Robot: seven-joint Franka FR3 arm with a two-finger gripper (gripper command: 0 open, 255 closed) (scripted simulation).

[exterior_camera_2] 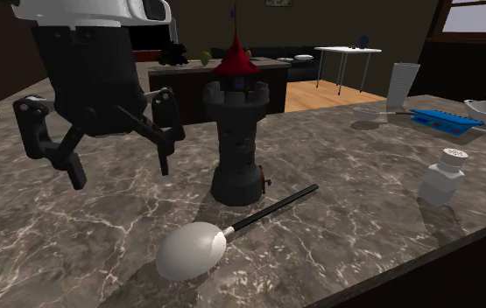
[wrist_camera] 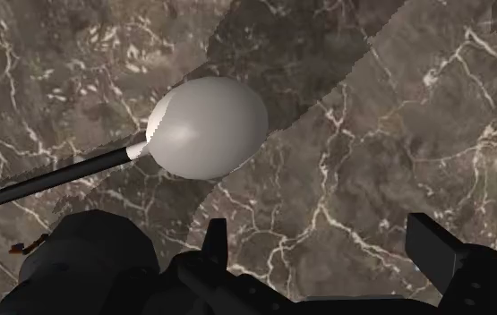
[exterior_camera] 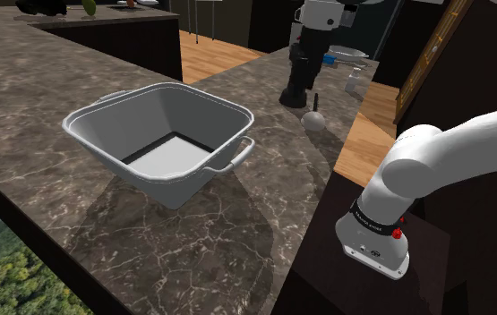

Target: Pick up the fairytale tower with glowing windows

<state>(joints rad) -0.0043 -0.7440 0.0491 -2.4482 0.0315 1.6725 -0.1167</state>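
Well, claw (exterior_camera_2: 120,173) spread beside dark red-roofed tower (exterior_camera_2: 236,131); spoon (exterior_camera_2: 193,249) near.

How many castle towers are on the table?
1. The dark tower with a red pointed roof stands upright on the brown marble counter, beside the black gripper, a white black-handled spoon at its foot. Others could be hidden.

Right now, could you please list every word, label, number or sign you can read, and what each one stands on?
None can be read.
The small dark mark on the arm's white base is too small to make out.
The white bottle and the tower show no lettering.
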